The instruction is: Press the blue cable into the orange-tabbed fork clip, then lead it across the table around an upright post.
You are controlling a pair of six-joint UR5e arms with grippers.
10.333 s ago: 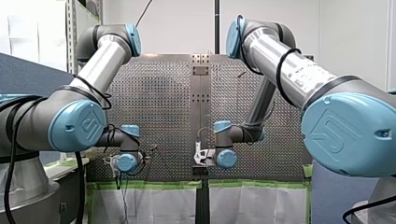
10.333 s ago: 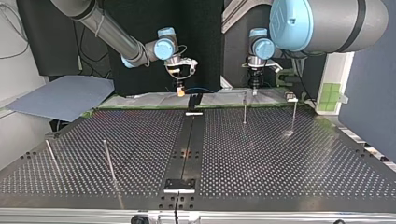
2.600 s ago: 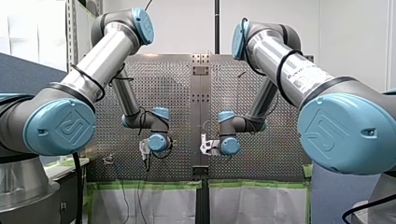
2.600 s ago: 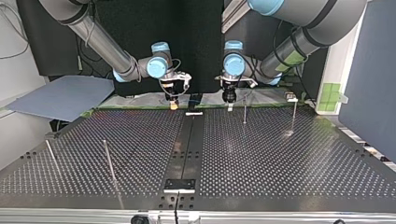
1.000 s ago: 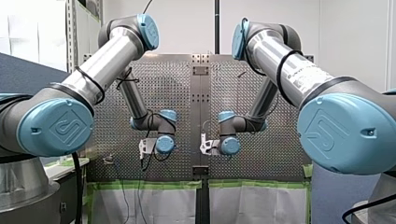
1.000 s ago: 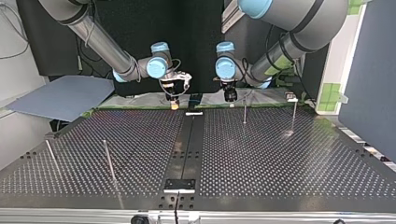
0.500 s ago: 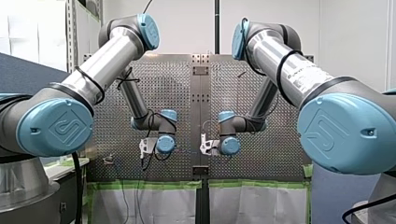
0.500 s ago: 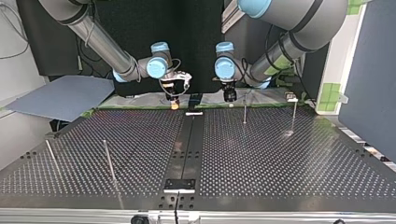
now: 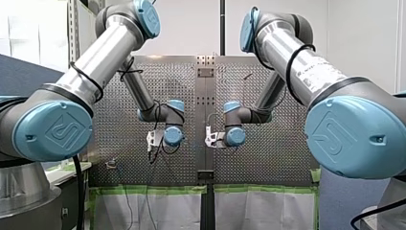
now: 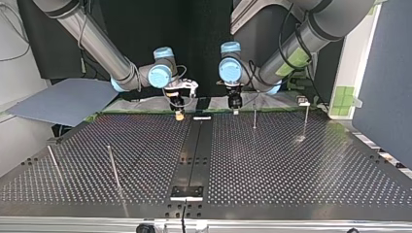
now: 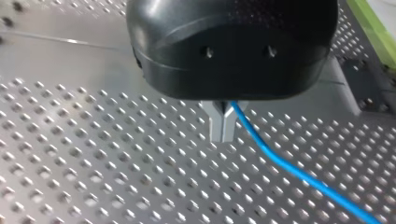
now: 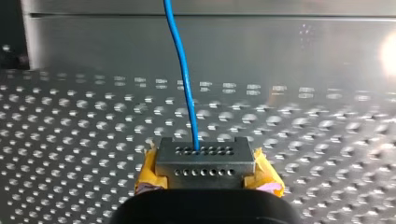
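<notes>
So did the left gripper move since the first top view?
Yes. My left gripper crossed toward the top view's left: earlier right of the upright post beside it, now left of it, nearer the centre rail.

Colours and patterns at the two-arm cable bench.
Cable (image 12: 185, 88): plain bright blue. Table (image 10: 291, 160): silver metal with an even grid of round holes; strip (image 10: 194, 155) down its middle is dark and plain. Left arm (image 9: 100, 57) and right arm (image 9: 297, 62): silver tubes, pale blue joint caps, black hoses looped round. Left gripper (image 11: 223, 139): glossy black body, grey metal fingers (image 11: 215, 128). Right gripper (image 12: 205, 161): grey metal block with two rows of small holes, yellow pads (image 12: 148, 175) edged pink, black body. Posts (image 10: 254, 116): thin, silver. Tape (image 9: 153, 189) along the table's edge: green. Sheet (image 10: 63, 99) at the top view's left: flat grey-blue.
</notes>
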